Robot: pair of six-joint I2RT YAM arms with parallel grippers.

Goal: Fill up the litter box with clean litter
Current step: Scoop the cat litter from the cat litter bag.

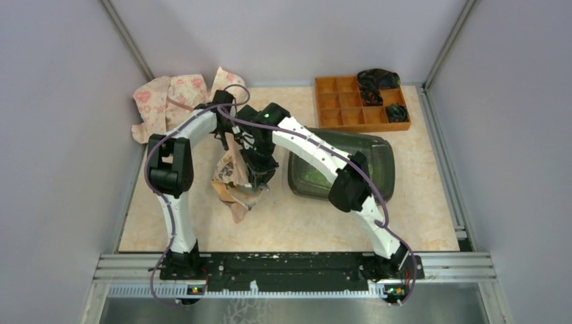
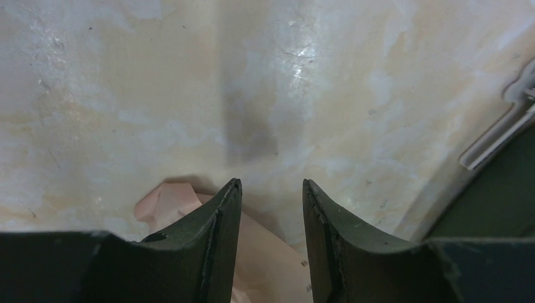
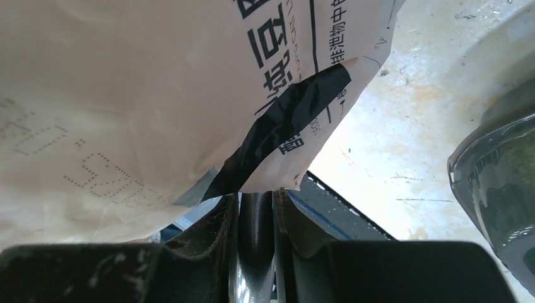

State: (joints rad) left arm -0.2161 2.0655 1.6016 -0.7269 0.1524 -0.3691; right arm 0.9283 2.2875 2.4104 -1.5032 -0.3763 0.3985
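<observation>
R tool (image 3: 255,199) is found narrow, clamped on metal scoop (image 3: 255,252) handle, over paper bag (image 1: 229,181) at counter (image 1: 303,226) centre-left. L tool (image 2: 271,189) is held approx. half open; nothing is seen gripped. Litter box (image 1: 382,156) is sited just beside bag, twd right edge; long axis runs left–right. Clean litter (image 1: 307,177) is noted inside. R arm is judged nearer; scoop to be carried rightward.
</observation>
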